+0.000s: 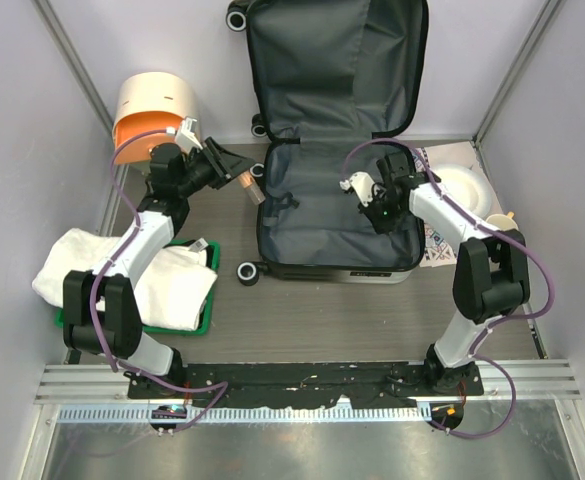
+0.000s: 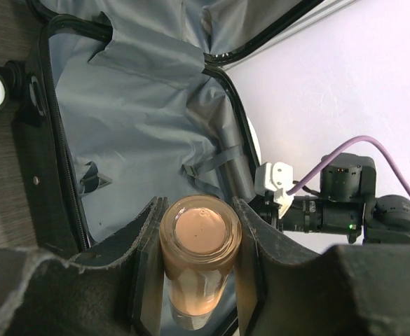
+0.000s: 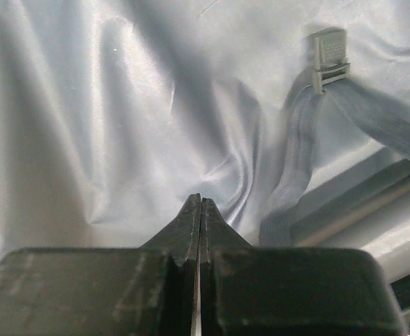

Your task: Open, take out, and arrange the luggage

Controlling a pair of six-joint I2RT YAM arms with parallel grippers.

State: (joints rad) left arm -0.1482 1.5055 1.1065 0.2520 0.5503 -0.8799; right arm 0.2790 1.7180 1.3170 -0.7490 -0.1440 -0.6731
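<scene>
Grey tabletop (image 1: 322, 320); open luggage (image 1: 312, 225) at 12 o'clock, lid against back wall. Shell likely stiff, light; lining soft, slippery, so I'd grab rim. My left gripper (image 1: 238, 176) clamps peach bottle (image 2: 200, 234); right gripper (image 3: 200, 210) pinched shut, nothing visibly held.

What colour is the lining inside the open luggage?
Plain dark grey lining, with no print. It shows best in the top external view.

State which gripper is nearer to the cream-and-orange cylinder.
Left. The left gripper, holding a bottle, sits between the cylinder and the luggage; the right gripper is farther off, shut inside the luggage.
</scene>
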